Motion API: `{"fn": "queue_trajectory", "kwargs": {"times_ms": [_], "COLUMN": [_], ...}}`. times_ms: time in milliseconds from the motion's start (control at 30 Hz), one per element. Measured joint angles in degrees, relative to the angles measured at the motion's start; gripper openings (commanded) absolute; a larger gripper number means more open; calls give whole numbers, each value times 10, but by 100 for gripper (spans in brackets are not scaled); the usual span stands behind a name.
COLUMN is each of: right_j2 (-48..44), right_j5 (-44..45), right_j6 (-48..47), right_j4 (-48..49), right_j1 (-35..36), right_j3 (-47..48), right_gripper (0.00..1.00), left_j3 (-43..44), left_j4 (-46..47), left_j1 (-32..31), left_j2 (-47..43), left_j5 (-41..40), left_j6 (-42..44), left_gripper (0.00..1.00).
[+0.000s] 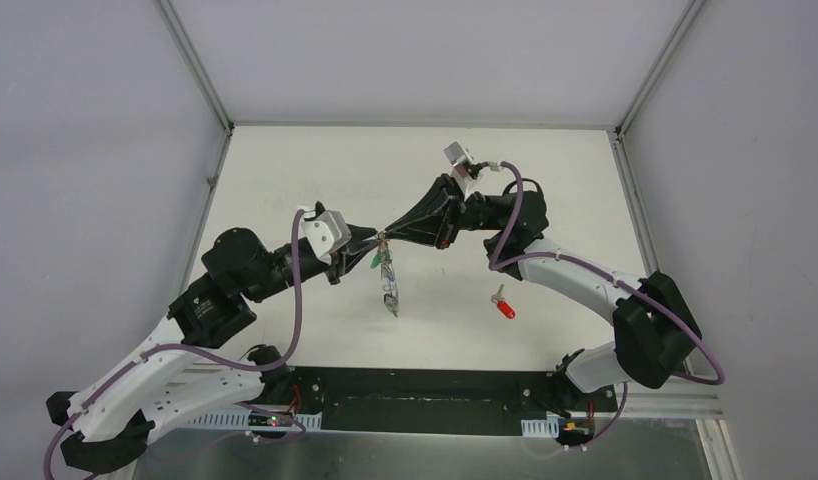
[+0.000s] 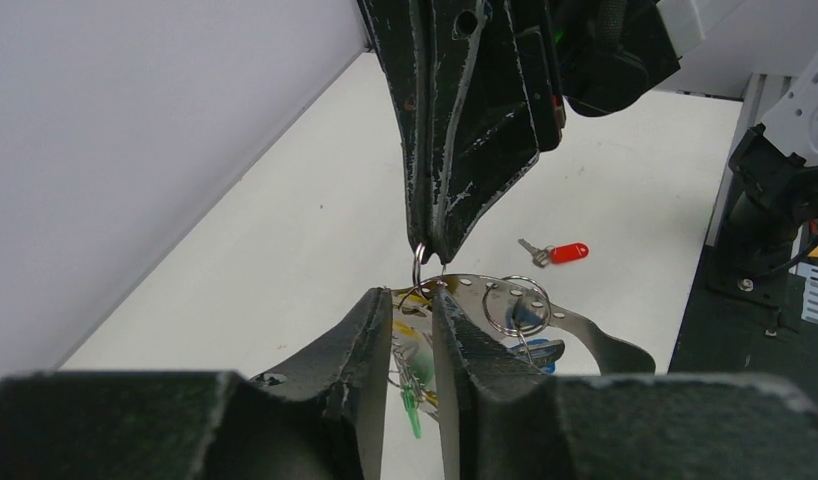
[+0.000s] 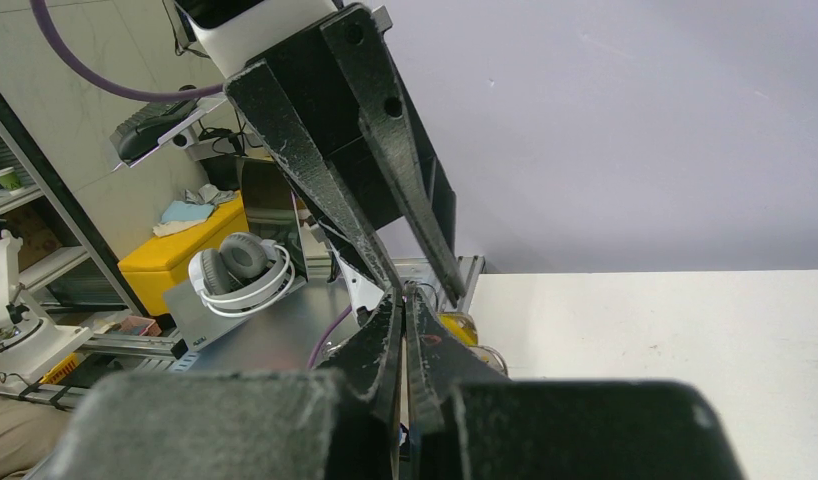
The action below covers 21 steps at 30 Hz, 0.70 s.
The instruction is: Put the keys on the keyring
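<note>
Over the middle of the table (image 1: 285,180), seen from overhead, the left gripper (image 1: 376,240) and the right gripper (image 1: 388,232) meet tip to tip. The keyring (image 1: 389,285) hangs below that junction with keys on it, a green key (image 1: 374,262) among them. Holding it aloft between two arms likely leaves the hoop free to be worked. One red key (image 1: 504,307) lies well apart on the table, not yet threaded.

From the left wrist, the right gripper is clenched on a small wire loop (image 2: 418,265), presumably to steady it against the keyring's flat band. The left gripper's fingers (image 2: 370,330) stand slightly parted around the band's end; I cannot tell whether they clamp it.

From the right wrist, the right gripper's fingers press together and the left gripper reaches in from above. The contact itself is hidden.
</note>
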Motion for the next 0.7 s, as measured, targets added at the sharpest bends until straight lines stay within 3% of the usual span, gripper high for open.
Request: {"fn": "queue_trajectory", "kwargs": {"times_ms": [467, 700], "right_j2": [0, 0], "right_j5": [0, -2], "right_j6": [0, 0], "right_j4": [0, 0], "right_j1": [0, 0], "right_j3": [0, 0], "right_gripper": [0, 0], "left_j3": [0, 0], "left_j4": [-19, -23], "left_j1": [0, 0], "left_j2": [-9, -6], "left_j5": [11, 12], "left_j6": [-2, -2], "left_gripper": [0, 0]}}
